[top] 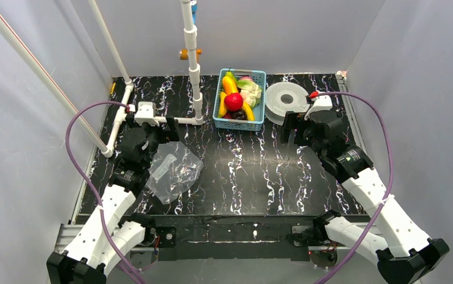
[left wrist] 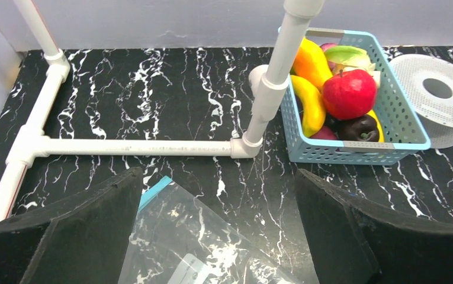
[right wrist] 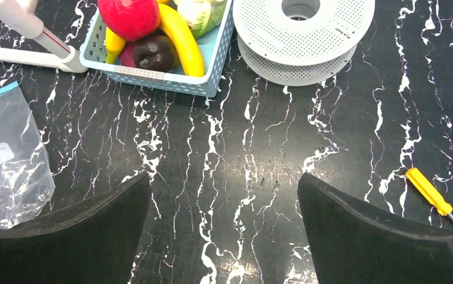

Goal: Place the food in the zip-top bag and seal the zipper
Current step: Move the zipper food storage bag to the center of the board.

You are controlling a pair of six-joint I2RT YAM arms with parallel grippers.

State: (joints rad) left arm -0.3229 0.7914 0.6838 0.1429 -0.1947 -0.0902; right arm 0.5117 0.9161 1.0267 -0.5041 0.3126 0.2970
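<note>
The food lies piled in a light-blue basket (top: 238,124) at the back: a red apple (top: 233,101), a yellow banana (left wrist: 308,103), a pale cauliflower (top: 251,92) and a dark eggplant (right wrist: 153,52). The clear zip-top bag (top: 173,170) lies flat and crinkled on the marbled table, left of centre. A corner of its pale-blue zipper (left wrist: 153,192) shows in the left wrist view. My left gripper (top: 163,131) hangs open just behind the bag, with nothing between its fingers (left wrist: 218,174). My right gripper (top: 295,127) stands open over bare table (right wrist: 224,176), in front of the white spool.
A white pipe frame (top: 195,77) stands upright just left of the basket, with a bar running left along the table (left wrist: 135,147). A white perforated spool (top: 287,100) sits right of the basket. A yellow-handled screwdriver (right wrist: 428,190) lies at the right. Grey walls enclose the table.
</note>
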